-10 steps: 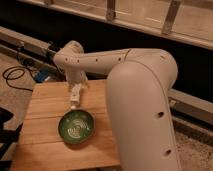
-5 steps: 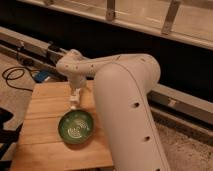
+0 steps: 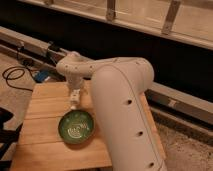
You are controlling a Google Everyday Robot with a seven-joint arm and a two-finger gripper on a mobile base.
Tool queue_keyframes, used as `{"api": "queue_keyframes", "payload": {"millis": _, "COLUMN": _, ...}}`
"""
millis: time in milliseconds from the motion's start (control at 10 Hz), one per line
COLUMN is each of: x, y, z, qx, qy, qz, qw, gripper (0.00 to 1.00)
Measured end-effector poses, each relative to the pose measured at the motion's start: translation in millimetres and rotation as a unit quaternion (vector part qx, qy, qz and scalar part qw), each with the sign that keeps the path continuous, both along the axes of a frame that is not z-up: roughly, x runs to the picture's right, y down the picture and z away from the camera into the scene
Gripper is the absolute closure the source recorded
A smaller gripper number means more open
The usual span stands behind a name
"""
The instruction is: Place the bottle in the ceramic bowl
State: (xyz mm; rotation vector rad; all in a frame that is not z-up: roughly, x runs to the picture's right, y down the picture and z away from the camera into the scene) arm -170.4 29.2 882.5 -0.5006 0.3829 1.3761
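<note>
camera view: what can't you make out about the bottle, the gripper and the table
- Camera view: the bottle and the gripper, just beyond the ceramic bowl, merge into one pale shape. Whether the bottle is held or touches the wooden table cannot be told.
- The bottle's cap and label: too small to tell.
- The table's right side: hidden behind the robot arm.

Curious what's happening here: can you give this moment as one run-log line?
gripper: over wooden table, by far rim of ceramic bowl | bottle: at gripper, not yet in bowl | bowl: empty
</note>
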Motion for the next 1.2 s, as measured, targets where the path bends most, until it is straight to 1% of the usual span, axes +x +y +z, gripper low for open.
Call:
{"api": "queue_keyframes", "payload": {"millis": 200, "x": -13, "y": 5, "z": 7.9, "qx": -0.013, "qy": -0.017, "qz": 0.003, "qw": 0.9998, "gripper": 0.35}}
{"api": "queue_keyframes", "payload": {"millis": 300, "x": -18, "y": 8, "z": 13.3, "qx": -0.021, "qy": -0.019, "qz": 0.002, "qw": 0.9996, "gripper": 0.35}}
{"api": "queue_keyframes", "payload": {"millis": 400, "x": -23, "y": 9, "z": 13.4, "qx": -0.023, "qy": -0.022, "qz": 0.001, "qw": 0.9995, "gripper": 0.35}}
{"api": "queue_keyframes", "payload": {"millis": 700, "x": -18, "y": 10, "z": 14.2, "qx": -0.024, "qy": -0.018, "qz": 0.0, "qw": 0.9995, "gripper": 0.35}}
{"api": "queue_keyframes", "payload": {"millis": 800, "x": -21, "y": 9, "z": 13.4, "qx": -0.025, "qy": -0.019, "qz": 0.0, "qw": 0.9995, "gripper": 0.35}}
{"api": "queue_keyframes", "payload": {"millis": 1200, "x": -15, "y": 23, "z": 35.2, "qx": -0.04, "qy": -0.005, "qz": 0.008, "qw": 0.9991, "gripper": 0.35}}
